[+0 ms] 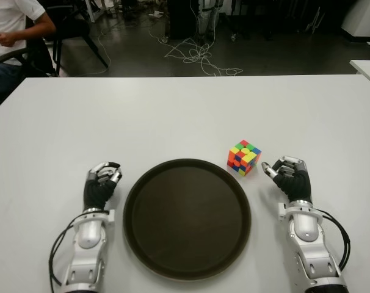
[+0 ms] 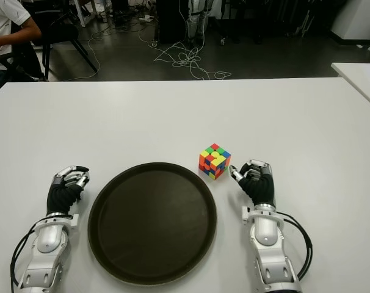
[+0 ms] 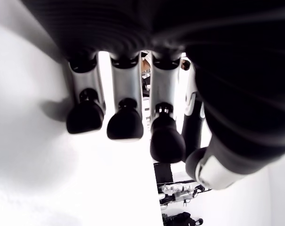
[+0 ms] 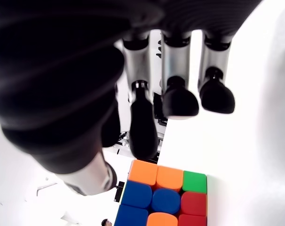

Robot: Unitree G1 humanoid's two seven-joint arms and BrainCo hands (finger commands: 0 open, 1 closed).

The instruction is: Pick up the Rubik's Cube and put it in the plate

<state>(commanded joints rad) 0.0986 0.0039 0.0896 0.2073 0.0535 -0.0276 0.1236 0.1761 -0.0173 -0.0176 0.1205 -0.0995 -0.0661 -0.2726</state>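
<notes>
A scrambled Rubik's Cube [image 1: 244, 157] stands on the white table [image 1: 173, 116], just beyond the right rim of a round dark brown plate [image 1: 187, 217]. My right hand [image 1: 287, 175] sits a few centimetres to the cube's right, fingers loosely curled and holding nothing; its wrist view shows the cube [image 4: 163, 197] close in front of the fingertips [image 4: 180, 101], not touched. My left hand [image 1: 101, 183] shows left of the plate, fingers relaxed and empty.
A person sits on a chair at the far left [image 1: 14, 30], behind the table. Cables [image 1: 197, 55] lie on the dark floor beyond the far edge. Another white table's corner [image 1: 368, 68] shows at the right.
</notes>
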